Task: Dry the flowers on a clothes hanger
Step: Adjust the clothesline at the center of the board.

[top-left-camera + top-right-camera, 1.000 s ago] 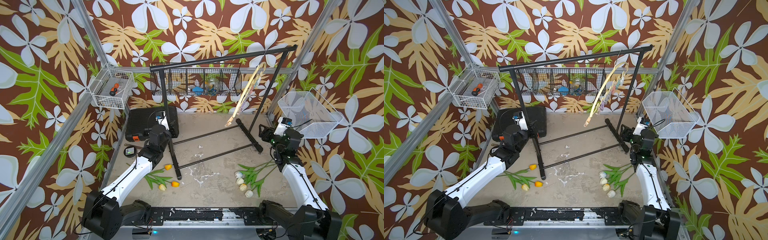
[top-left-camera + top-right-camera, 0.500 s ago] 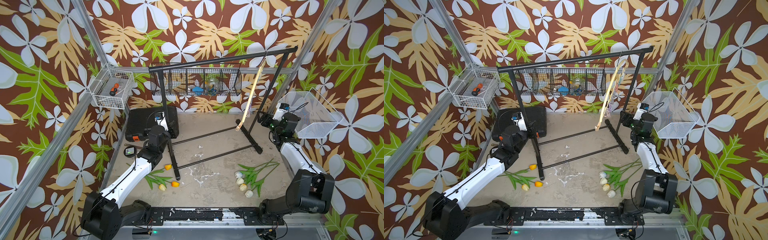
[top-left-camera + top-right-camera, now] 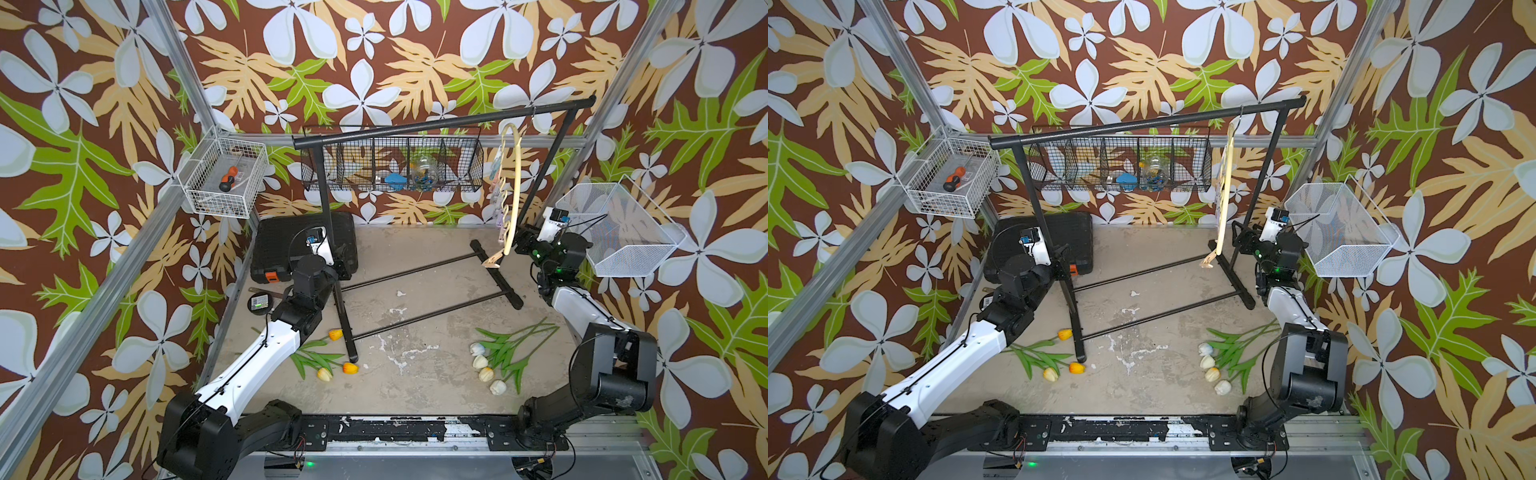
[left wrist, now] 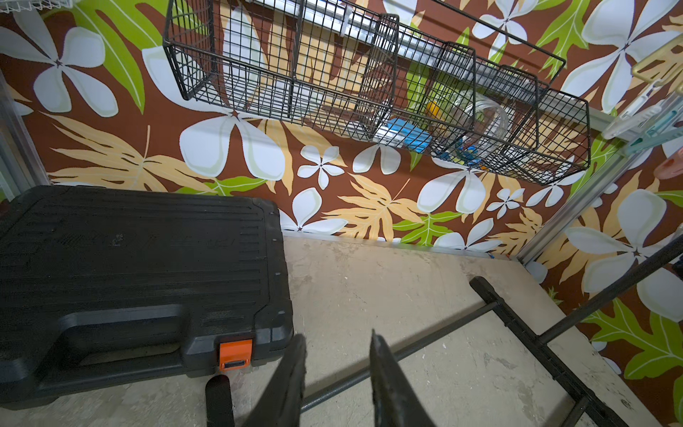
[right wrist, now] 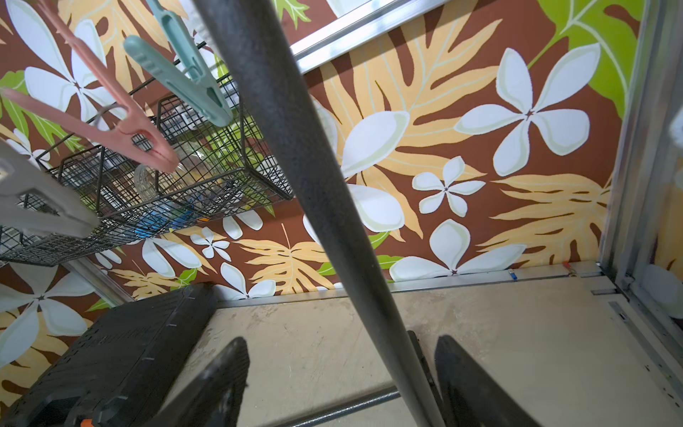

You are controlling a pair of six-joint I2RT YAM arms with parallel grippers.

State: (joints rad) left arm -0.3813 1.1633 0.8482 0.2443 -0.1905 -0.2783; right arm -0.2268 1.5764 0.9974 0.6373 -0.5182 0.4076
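Note:
The cream clothes hanger (image 3: 510, 195) hangs by its thin hook from the black rack's top bar (image 3: 415, 129), near the bar's right end, with pastel clothespins (image 5: 111, 107) dangling from it. Orange-yellow flowers (image 3: 328, 361) lie on the floor by the rack's left foot. White-cream flowers (image 3: 498, 357) lie at the front right. My right gripper (image 5: 342, 339) is open, and the rack's right upright (image 5: 295, 148) passes between its fingers without being gripped. It sits just right of the hanger's lower tip in a top view. My left gripper (image 4: 338, 355) is open and empty beside the left upright (image 3: 330, 232).
A black tool case (image 3: 303, 245) lies at the back left. A black wire basket (image 3: 390, 166) hangs on the back wall. A white wire basket (image 3: 226, 183) sits at the left corner and a white mesh basket (image 3: 619, 232) at the right. The rack's floor bars (image 3: 415, 270) cross the middle.
My right arm has drawn back toward the rack's right upright and its jaws have spread wider. The hanger has swung from a strong tilt to hanging nearly straight. The left arm is still.

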